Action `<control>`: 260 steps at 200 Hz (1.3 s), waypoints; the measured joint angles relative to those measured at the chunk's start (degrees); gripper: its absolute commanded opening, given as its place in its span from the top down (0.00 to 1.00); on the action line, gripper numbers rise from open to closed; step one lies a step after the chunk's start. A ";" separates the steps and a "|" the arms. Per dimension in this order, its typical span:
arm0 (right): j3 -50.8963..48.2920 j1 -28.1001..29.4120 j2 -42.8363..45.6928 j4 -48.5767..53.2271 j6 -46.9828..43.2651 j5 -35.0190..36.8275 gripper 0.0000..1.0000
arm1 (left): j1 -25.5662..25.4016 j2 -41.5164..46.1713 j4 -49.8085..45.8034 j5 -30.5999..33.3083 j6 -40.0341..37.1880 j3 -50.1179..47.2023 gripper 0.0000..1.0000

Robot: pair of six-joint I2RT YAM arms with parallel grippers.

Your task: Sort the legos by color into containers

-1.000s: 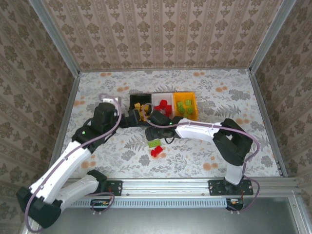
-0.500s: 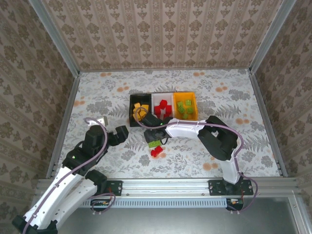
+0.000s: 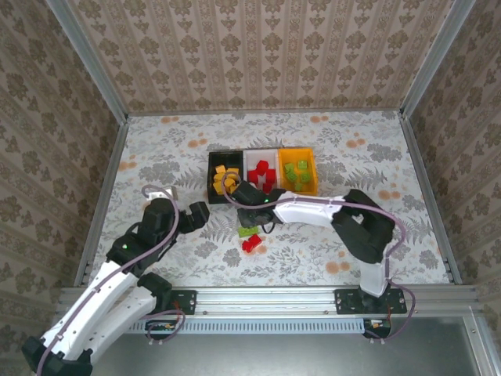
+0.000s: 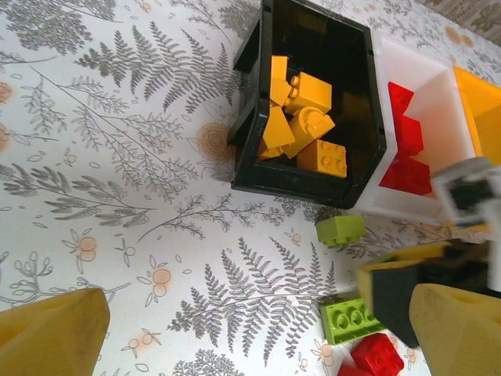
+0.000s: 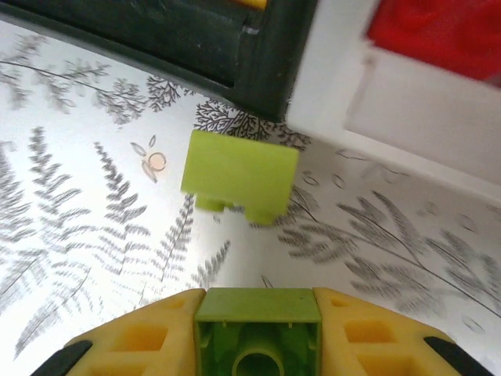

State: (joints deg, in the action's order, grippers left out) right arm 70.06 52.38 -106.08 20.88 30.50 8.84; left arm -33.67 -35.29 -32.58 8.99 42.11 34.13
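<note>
Lego (image 5: 257, 316) in low, outstretched right gripper (image 5: 257, 333)

The fern-printed table (image 4: 117, 117) before me carries a joined row of three bins (image 4: 249, 160), black, white and orange. Just beside them lies a green lego (image 4: 340, 229), with red legos (image 3: 251, 245) nearer me.

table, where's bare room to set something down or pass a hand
Free: strip between bins and back wall; table right of orange bin. Crowded: before the bins, with left gripper, loose bricks and right gripper gripping green brick.
</note>
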 measured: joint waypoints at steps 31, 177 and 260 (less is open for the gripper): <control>-3.10 -1.27 11.61 0.11 -0.35 2.25 0.70 | 0.00 -4.13 3.17 -2.40 -0.04 -0.42 0.01; 11.50 -25.88 -0.07 11.17 1.42 5.38 0.39 | -0.48 -14.38 10.86 -9.97 -0.09 -1.40 0.01; 4.35 -17.70 10.05 8.44 1.31 4.42 0.22 | -0.48 -12.41 10.27 -9.46 -0.98 -1.38 0.00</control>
State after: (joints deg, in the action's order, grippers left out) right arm 74.41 34.68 -96.03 29.32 31.81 13.26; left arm -34.15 -47.70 -22.31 -0.47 41.12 32.75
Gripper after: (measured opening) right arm 0.777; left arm 0.997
